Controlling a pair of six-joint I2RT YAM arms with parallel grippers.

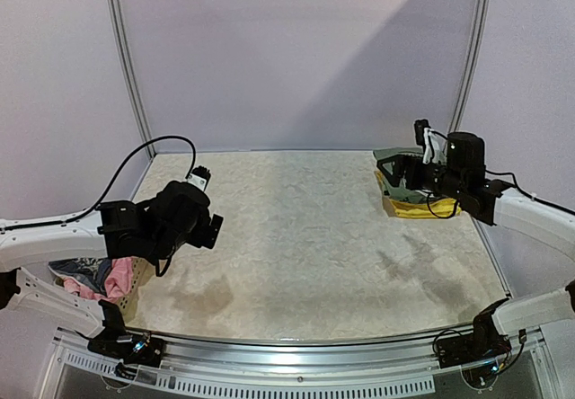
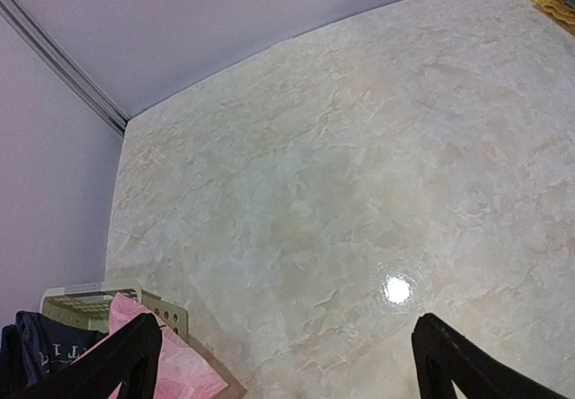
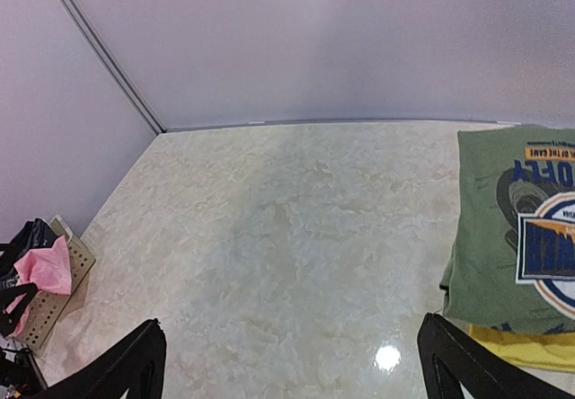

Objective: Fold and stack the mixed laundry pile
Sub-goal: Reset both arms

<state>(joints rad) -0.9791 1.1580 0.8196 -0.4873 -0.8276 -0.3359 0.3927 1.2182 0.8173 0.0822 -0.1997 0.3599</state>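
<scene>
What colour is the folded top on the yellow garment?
The top is olive green with a blue-and-orange print; right wrist view shows it best.

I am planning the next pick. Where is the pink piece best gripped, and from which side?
Grip the pink piece at its peaked corner, which stands up above the basket rim. Come down from above with the open left pincer, probably; it is nearest.

Pale lilac walls (image 1: 296, 48) enclose a beige marbled table (image 1: 305, 237). Thin metal strips (image 1: 126, 57) run up the corners, and a light spot (image 2: 398, 288) glints on the tabletop.
</scene>
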